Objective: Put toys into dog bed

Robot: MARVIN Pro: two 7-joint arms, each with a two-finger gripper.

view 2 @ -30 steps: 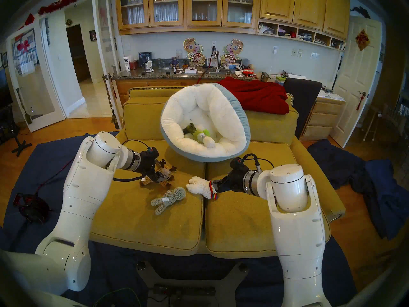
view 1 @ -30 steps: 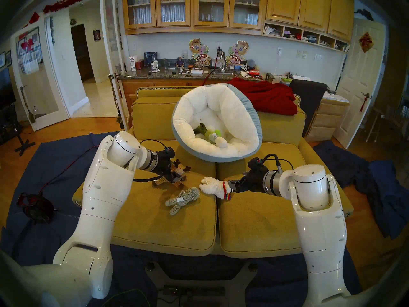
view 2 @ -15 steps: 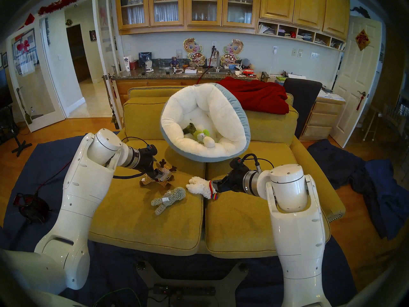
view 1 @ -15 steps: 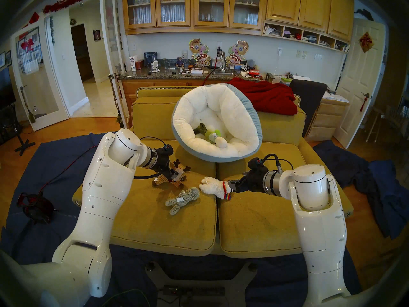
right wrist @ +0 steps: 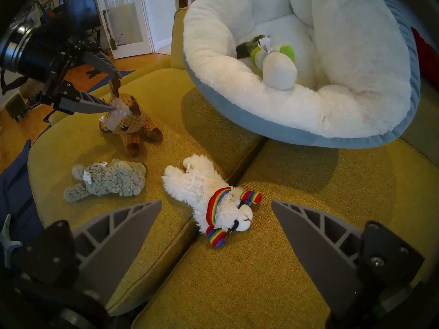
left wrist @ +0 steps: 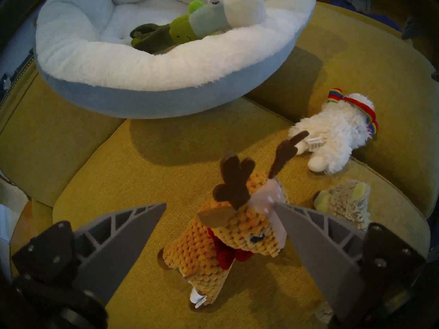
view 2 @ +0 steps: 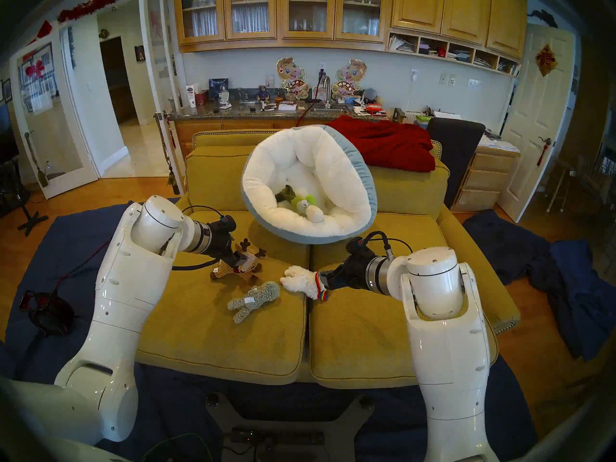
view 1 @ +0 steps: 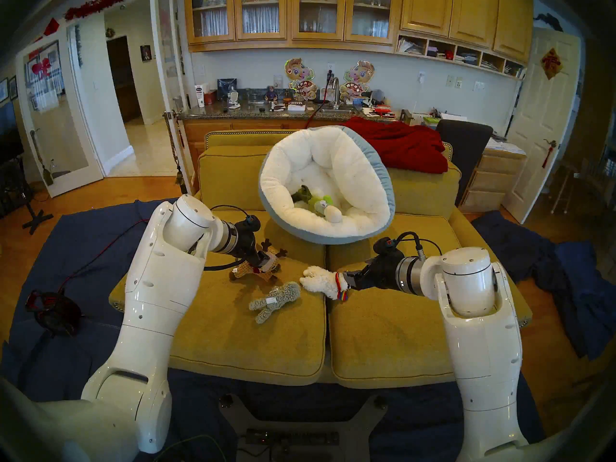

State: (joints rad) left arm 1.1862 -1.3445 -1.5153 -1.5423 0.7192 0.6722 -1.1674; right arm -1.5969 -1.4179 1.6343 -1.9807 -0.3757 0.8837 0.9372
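Observation:
The dog bed (view 1: pixel 333 229), white plush inside and light blue outside, leans tilted against the sofa back. A green-and-white leek (view 1: pixel 325 208) lies in it. A brown reindeer (view 1: pixel 270 274) with a red scarf lies on the left seat cushion. My left gripper (view 1: pixel 263 261) is open over its head (left wrist: pixel 249 231), and one finger (left wrist: pixel 308 238) touches the head's side. A grey fuzzy animal (view 1: pixel 275 299) lies nearer me. A white llama (view 1: pixel 321 281) spans the cushion seam. My right gripper (right wrist: pixel 216 202) is open, level with the llama's rainbow collar (right wrist: pixel 213 206).
The mustard sofa's two seat cushions (view 1: pixel 250 344) meet at a seam (view 1: pixel 326 334). A red blanket (view 1: pixel 400 144) drapes the sofa back at the right, beside a dark chair (view 1: pixel 463 151). Dark blue cloths (view 1: pixel 83 251) cover the floor on both sides.
My left gripper has shifted slightly up and away from me over the reindeer, toward its head. The right arm and the toys have not moved.

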